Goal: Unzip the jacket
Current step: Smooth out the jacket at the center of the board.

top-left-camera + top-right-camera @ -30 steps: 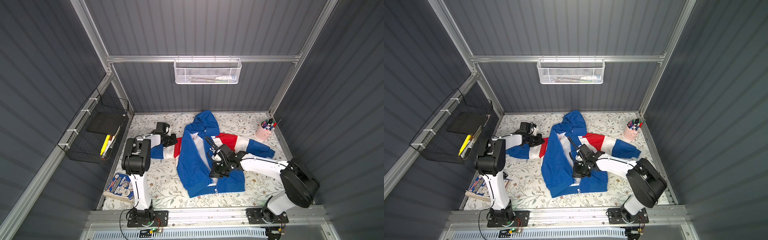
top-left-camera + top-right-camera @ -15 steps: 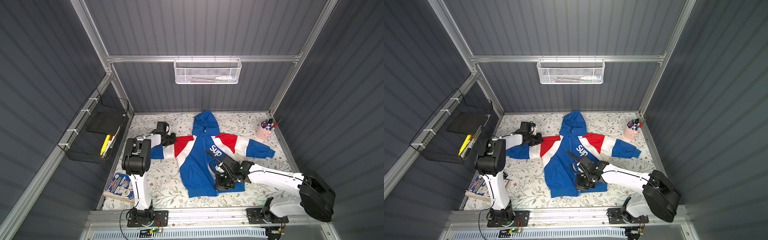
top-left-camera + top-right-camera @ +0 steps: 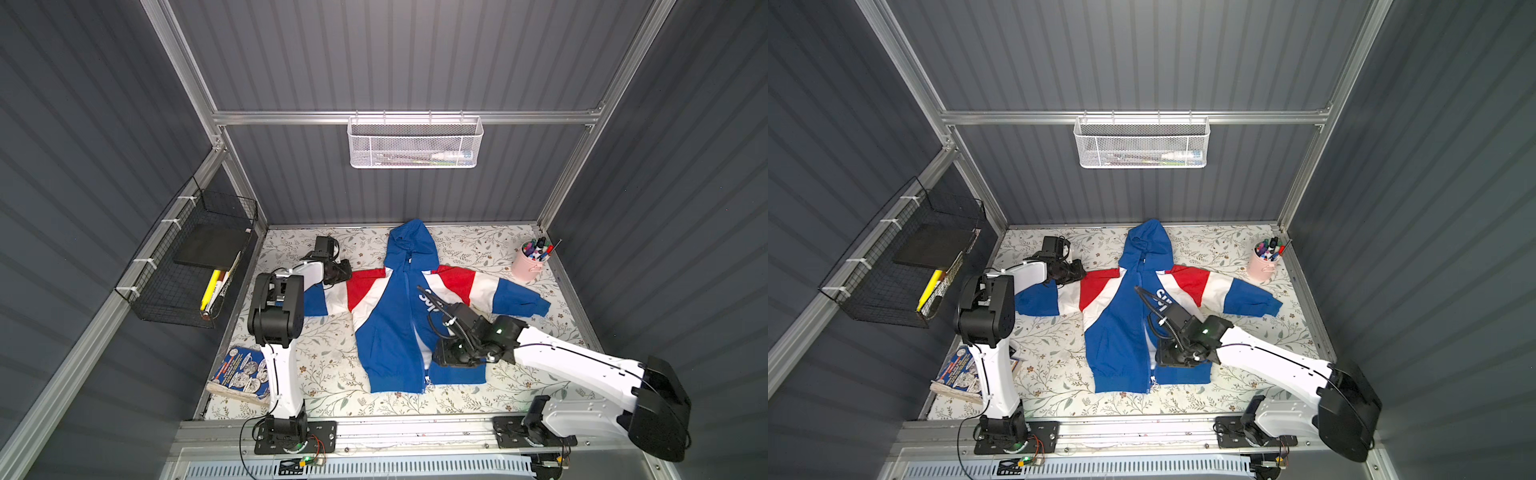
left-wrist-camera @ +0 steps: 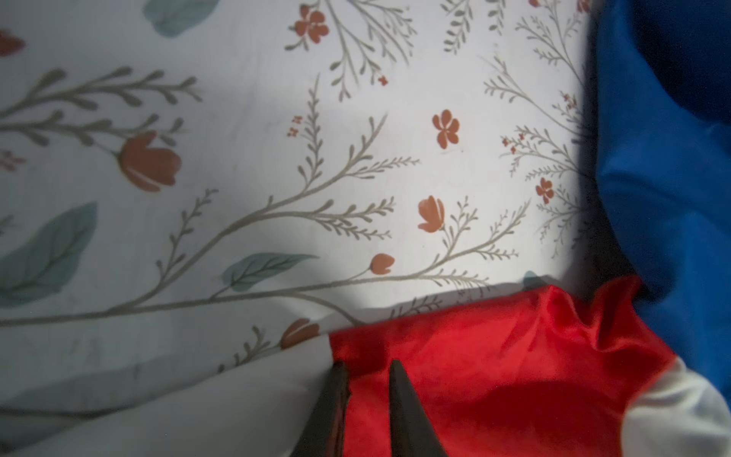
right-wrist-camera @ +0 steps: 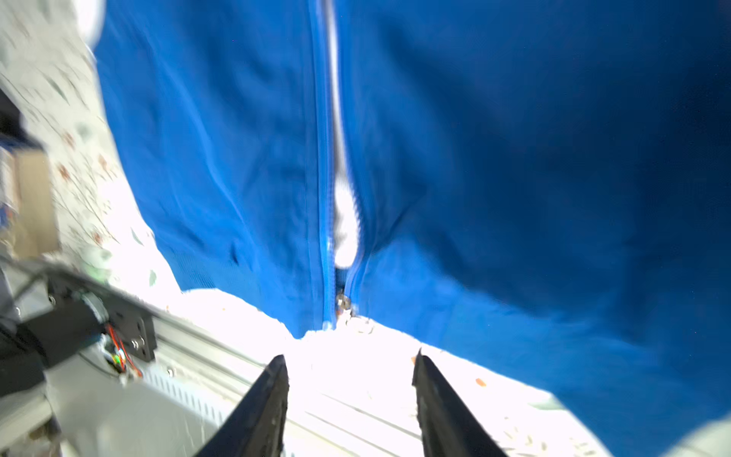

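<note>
**Zipper still down at the hem, fronts not yet zipped up**

Progress looks far from complete. You have the jacket [image 3: 390, 332] lying flat on its back in the middle of the floral table cover [image 3: 324, 361], hood toward the back wall and sleeves out to both sides. In the right wrist view the zipper slider [image 5: 343, 304] sits at the very bottom hem, and the teeth above it stand parted with white lining showing through. Whether the slider has joined the two halves at the hem, you cannot tell (that view is blurred); I judge that the whole pull up from the hem still remains.

Your right gripper [image 5: 350, 362] hangs just past the hem with its jaws well apart and nothing between them. Your left gripper [image 4: 366, 368] rests at the red shoulder band by the white stripe, jaws only a little apart, with no fold visibly pinched.

Containers:
- white mesh basket [image 3: 413, 143] on the back wall: pens lying flat inside.
- black wire basket [image 3: 183, 270] on the side wall: a dark flat slab and a yellow marker.
- pink cup [image 3: 528, 266] near the far sleeve: markers standing upright.
</note>
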